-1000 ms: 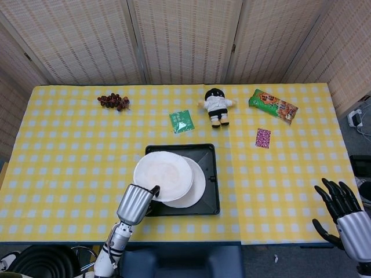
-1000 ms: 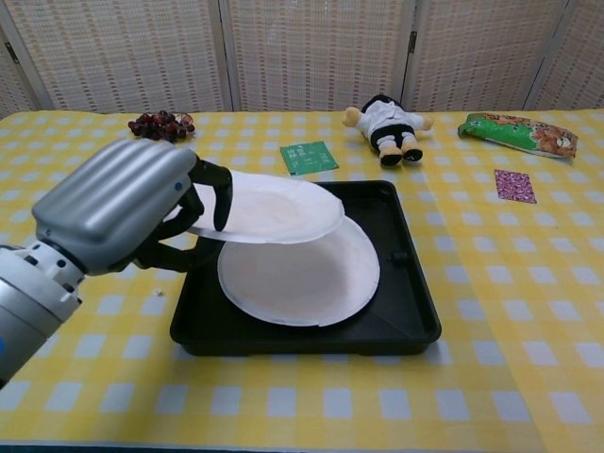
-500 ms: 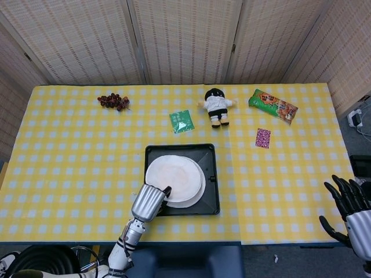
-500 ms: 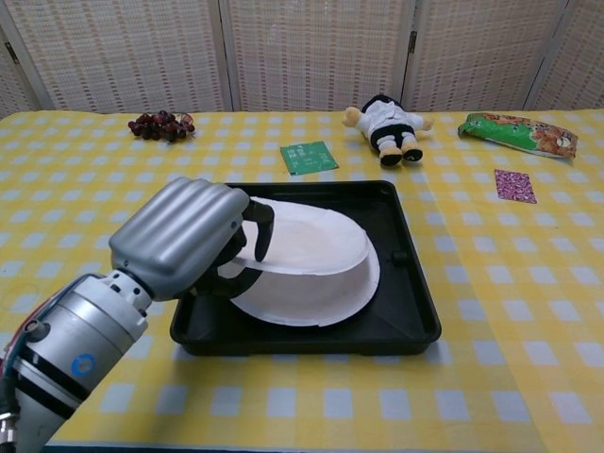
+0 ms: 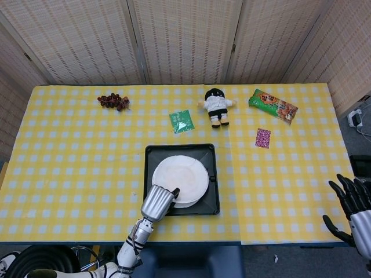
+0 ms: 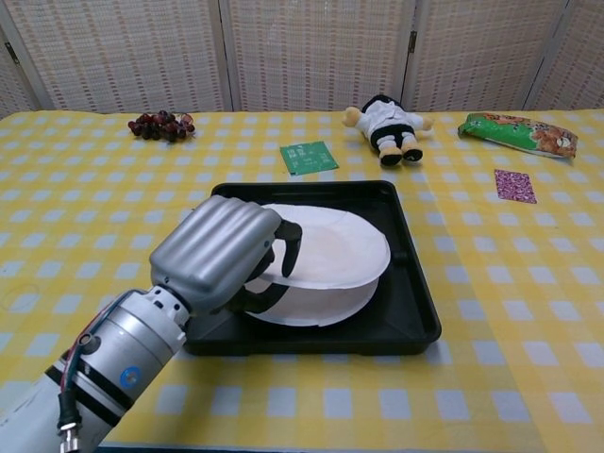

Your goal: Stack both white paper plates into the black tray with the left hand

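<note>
A black tray (image 5: pixel 211 184) (image 6: pixel 410 311) lies near the table's front edge. One white paper plate (image 6: pixel 321 308) rests flat in it. My left hand (image 5: pixel 157 202) (image 6: pixel 222 257) grips the near left rim of the second white plate (image 5: pixel 182 176) (image 6: pixel 335 248), holding it just above the lower one, almost fully over it. My right hand (image 5: pixel 355 209) shows at the head view's lower right corner, off the table, fingers spread and holding nothing.
At the back lie a bunch of grapes (image 5: pixel 113 101) (image 6: pixel 161 124), a green packet (image 5: pixel 182 121) (image 6: pixel 309 157), a small doll (image 5: pixel 217 106) (image 6: pixel 388 121), a green snack bag (image 5: pixel 273 105) (image 6: pixel 515 132) and a small patterned packet (image 5: pixel 263 138) (image 6: pixel 514 185).
My left hand has carried the upper plate to the right and lowered it over the plate in the tray. My right hand has barely moved.
</note>
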Robot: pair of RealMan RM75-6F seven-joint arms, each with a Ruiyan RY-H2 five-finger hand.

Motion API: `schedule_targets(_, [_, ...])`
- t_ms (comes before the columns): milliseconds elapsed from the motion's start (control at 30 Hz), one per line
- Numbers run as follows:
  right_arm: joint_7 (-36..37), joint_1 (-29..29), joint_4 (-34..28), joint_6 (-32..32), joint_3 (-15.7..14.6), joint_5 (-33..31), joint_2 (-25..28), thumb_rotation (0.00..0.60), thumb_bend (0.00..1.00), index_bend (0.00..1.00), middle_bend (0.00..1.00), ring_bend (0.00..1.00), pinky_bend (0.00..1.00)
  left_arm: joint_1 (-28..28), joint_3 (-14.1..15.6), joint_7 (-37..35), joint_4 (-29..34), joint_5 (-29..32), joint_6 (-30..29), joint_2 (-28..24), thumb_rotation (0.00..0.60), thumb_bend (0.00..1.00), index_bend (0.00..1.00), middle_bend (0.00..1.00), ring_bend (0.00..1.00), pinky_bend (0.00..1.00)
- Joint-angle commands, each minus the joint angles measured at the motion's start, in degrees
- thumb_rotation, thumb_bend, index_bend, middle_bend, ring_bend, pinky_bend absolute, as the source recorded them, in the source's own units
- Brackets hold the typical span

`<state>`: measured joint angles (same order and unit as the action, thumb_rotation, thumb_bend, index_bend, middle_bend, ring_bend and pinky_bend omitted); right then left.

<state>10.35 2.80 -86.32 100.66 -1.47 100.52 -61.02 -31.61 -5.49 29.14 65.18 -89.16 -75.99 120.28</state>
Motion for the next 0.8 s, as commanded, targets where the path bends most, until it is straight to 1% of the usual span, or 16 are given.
schedule_targets(33, [0.0, 0.0, 0.0, 0.0, 0.0, 0.1, 0.0, 0.6, 0.37, 0.0, 0.0, 0.0, 0.0, 0.1, 0.0, -0.2, 0.2, -0.1, -0.1, -0.1, 0.6, 0.49, 0.58, 1.0, 1.0, 1.0])
schedule_targets(100, [0.0, 0.0, 0.0, 0.0, 0.0, 0.1, 0.0, 0.6, 0.37, 0.0, 0.0, 0.0, 0.0, 0.2, 0.1, 0.0, 0.7, -0.2, -0.2, -0.3, 0.6, 0.47, 0.52, 1.0, 1.0, 1.0])
schedule_targets(167, [0.0, 0.0, 0.0, 0.1, 0.0, 0.3, 0.0, 0.6, 0.37, 0.0, 0.0, 0.0, 0.0, 0.4, 0.3, 0.2, 1.7, 0.2, 0.3, -0.7, 0.6, 0.44, 0.5, 1.0, 1.0, 1.0])
schedule_targets(333, [-0.1, 0.5, 0.0, 1.1, 0.0, 0.6, 0.0, 0.6, 0.37, 0.0, 0.0, 0.0, 0.0, 1.1, 0.8, 2.5, 7.1, 2.2, 2.6, -3.1, 0.6, 0.37, 0.5, 1.0, 1.0, 1.0])
schedule_targets(667, [-0.5, 0.3, 0.1, 0.5, 0.1, 0.5, -0.2, 0.6, 0.37, 0.0, 0.0, 0.0, 0.0, 2.5, 1.5, 6.4, 13.7, 1.2, 0.8, -7.5, 0.6, 0.32, 0.49, 1.0, 1.0, 1.0])
schedule_targets(800, [-0.9, 0.5, -0.1, 0.9, -0.1, 1.0, -0.3, 0.6, 0.37, 0.0, 0.0, 0.0, 0.0, 3.2, 2.1, 5.5, 18.7, 2.0, 1.6, -11.0, 0.6, 0.25, 0.48, 1.0, 1.0, 1.0])
